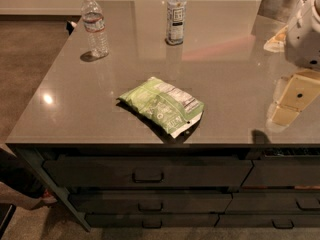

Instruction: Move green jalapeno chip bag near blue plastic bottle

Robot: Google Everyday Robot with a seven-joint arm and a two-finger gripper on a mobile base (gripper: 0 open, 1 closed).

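Note:
The green jalapeno chip bag (162, 105) lies flat near the front edge of the grey counter (80, 99), with its white printed panel facing up. The blue plastic bottle (176, 15) stands upright at the back middle of the counter, well behind the bag. My gripper (289, 106) hangs over the right side of the counter, below the white arm (305, 29). It is to the right of the bag, apart from it, and holds nothing that I can see.
A clear ribbed water bottle (95, 26) stands at the back left. A metal container (277, 4) sits at the back right corner. Drawers with handles (147, 175) run below the counter's front edge. The floor drops away on the left.

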